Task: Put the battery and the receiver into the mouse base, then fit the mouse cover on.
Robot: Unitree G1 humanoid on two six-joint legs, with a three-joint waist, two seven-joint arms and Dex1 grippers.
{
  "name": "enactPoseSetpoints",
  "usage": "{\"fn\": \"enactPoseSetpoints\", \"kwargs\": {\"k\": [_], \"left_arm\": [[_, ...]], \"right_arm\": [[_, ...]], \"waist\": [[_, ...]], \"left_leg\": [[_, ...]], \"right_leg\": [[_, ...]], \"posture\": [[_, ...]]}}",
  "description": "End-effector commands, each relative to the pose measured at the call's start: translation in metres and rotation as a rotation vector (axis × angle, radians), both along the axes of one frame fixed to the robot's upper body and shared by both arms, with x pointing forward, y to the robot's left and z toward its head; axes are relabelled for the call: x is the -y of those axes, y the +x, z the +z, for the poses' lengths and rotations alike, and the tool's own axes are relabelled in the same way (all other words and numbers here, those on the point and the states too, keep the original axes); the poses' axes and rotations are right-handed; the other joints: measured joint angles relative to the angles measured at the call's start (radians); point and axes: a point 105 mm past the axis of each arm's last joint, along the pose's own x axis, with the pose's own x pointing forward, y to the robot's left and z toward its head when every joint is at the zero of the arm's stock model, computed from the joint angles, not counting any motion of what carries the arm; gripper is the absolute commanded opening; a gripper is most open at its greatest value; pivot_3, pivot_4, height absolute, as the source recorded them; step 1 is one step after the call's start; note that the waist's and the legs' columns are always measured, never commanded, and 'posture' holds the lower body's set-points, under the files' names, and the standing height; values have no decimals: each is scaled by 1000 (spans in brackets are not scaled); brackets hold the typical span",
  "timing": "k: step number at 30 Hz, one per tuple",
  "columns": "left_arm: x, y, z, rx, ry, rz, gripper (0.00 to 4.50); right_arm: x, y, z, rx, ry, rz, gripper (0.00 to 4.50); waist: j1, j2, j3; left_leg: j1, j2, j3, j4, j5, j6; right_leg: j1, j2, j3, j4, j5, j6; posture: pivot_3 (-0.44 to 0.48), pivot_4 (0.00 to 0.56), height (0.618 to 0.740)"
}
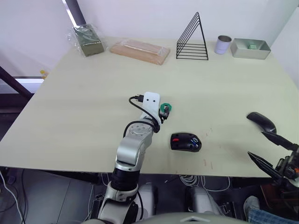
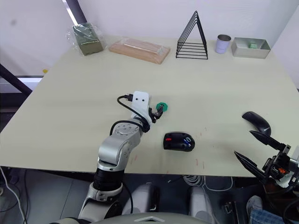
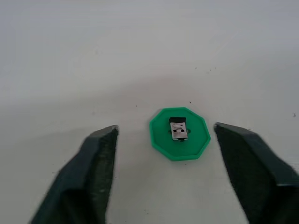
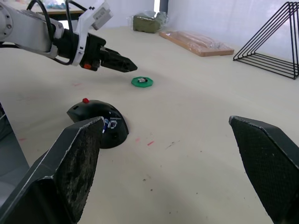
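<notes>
Resting on the green disc, the receiver, between wide left fingers; right fingers wide too.

We see the base lying open side up near the surface's front edge, red patch showing, with the blue battery inside it. The tiny receiver rests beyond the base. The glossy cover lies well right of the base.

The worktop is smooth, matt, pale laminate. The mouse cover looks like glossy black plastic, the green disc like matt plastic, and the triangular rack is thin black wire.
</notes>
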Motion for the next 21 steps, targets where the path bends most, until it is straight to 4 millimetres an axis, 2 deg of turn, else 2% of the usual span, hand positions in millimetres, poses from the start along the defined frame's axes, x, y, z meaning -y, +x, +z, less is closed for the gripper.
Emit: {"fn": "enactPoseSetpoints", "kwargs": {"k": [1,6,11,21], "left_arm": [[8,3,13,51,3,-1,2875],[15,8,14,40,8,16,2875],[16,13,12,9,58,57,2875],[18,15,8,-40,53,68,2875]], "right_arm": [[0,1,11,18,-6,15,4500],[3,2,15,10,-9,25,4500],[3,4,17,1,-11,34,4500],[2,5,17,-3,-6,38,4500]], "waist": [[0,0,0],[0,0,0],[-1,0,0],[-1,0,0]], "left_leg": [[0,0,0,0,0,0],[0,0,0,0,0,0],[0,0,0,0,0,0],[0,0,0,0,0,0]], "right_leg": [[0,0,0,0,0,0],[0,0,0,0,0,0],[0,0,0,0,0,0],[0,0,0,0,0,0]], "posture": [[0,150,740],[0,150,740],[0,150,740],[0,150,740]]}}
